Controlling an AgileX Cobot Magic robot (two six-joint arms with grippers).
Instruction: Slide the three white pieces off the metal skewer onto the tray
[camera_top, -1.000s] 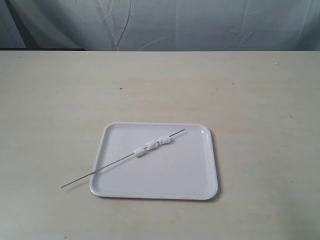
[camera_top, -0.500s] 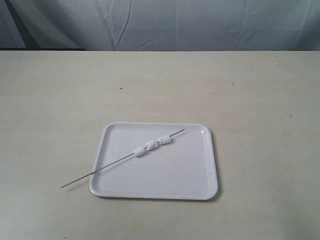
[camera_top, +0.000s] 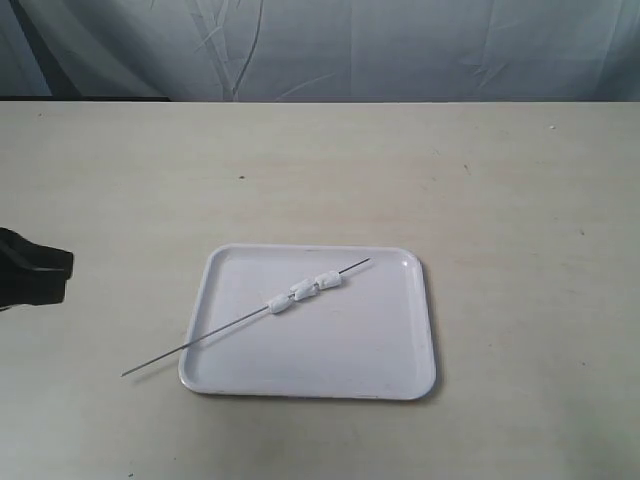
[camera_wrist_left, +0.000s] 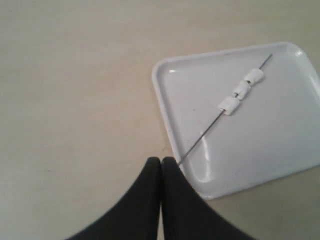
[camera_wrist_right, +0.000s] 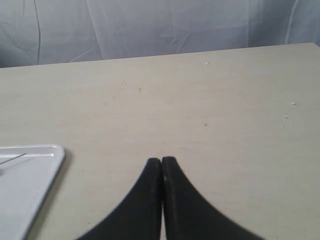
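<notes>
A glossy white tray (camera_top: 400, 375) (camera_wrist_left: 165, 100) lies on the table near its front. The thin metal skewer (camera_top: 215, 335) (camera_wrist_left: 202, 135) rests slantwise across it, its bare end sticking out past the tray's left rim. Three white pieces (camera_top: 300, 291) (camera_wrist_left: 240, 90) sit threaded close together near the skewer's upper half. My left gripper (camera_top: 55, 265) (camera_wrist_left: 161, 161) shows at the left edge, shut and holding nothing, well left of the skewer. My right gripper (camera_wrist_right: 161, 160) is shut over bare table, to the right of the tray's corner (camera_wrist_right: 55, 150).
The beige table (camera_top: 480, 180) stretches wide around the tray. A wrinkled grey cloth backdrop (camera_top: 400, 45) hangs behind its far edge.
My left gripper has come into the exterior view at the left edge; earlier no arm was visible. The tray, skewer and pieces have not moved.
</notes>
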